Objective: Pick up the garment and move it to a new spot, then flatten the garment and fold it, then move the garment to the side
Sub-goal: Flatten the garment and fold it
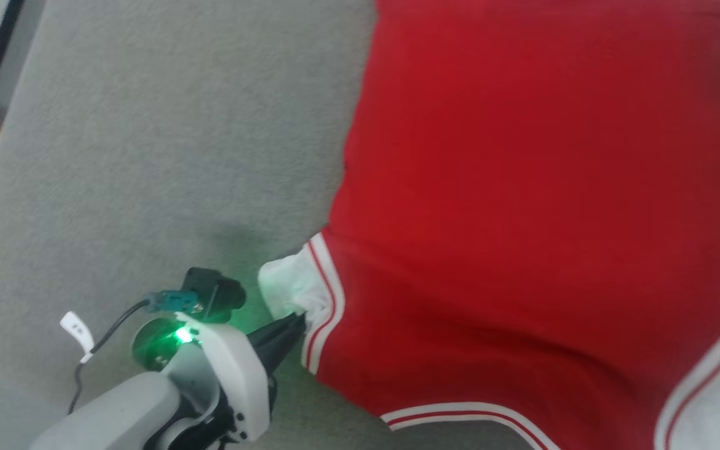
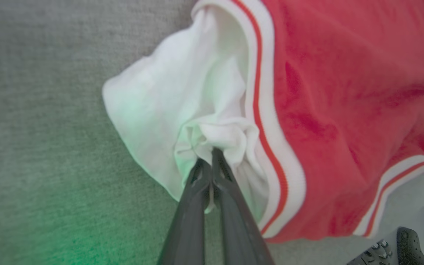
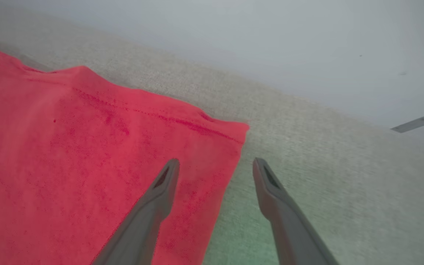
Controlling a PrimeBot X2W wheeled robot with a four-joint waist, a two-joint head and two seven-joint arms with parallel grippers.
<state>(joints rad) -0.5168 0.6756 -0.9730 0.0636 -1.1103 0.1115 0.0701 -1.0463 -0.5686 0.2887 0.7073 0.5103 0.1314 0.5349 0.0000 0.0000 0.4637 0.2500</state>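
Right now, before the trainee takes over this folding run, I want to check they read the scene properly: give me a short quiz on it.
1. True or false: the left gripper is shut on the white sleeve of the garment.
2. The right gripper is: A shut on the hem; B open across the garment's edge; C shut on nothing.
3. Fill in: the garment lies on a ___ surface.
Key: 1 true; 2 B; 3 grey.

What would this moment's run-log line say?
left fingers: shut on white sleeve of red jersey T-shirt | right fingers: open, astride shirt's edge near a corner | support: grey fabric surface
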